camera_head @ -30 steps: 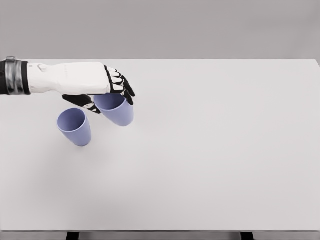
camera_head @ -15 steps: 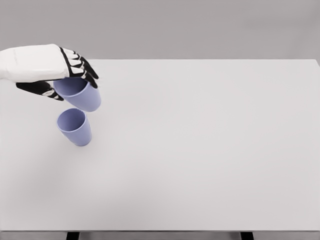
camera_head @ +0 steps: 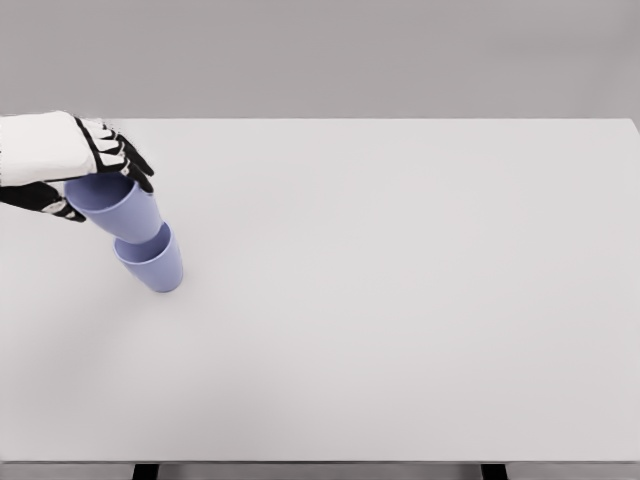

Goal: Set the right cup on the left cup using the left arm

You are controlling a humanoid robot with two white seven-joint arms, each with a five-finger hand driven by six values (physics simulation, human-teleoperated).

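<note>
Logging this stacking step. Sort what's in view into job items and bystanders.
Job items: the held cup, tilted, its base entering the standing cup; the left robot hand gripping it.
Bystanders: only the white table underneath.

a wide white table (camera_head: 420, 330) under even light, plain grey wall (camera_head: 350, 55) behind.

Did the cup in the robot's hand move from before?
Yes. The held cup went left across the table, and its base now meets the standing cup that stayed put.

Single head view, looking down and forward over white table (camera_head: 400, 300), moderately near
</note>
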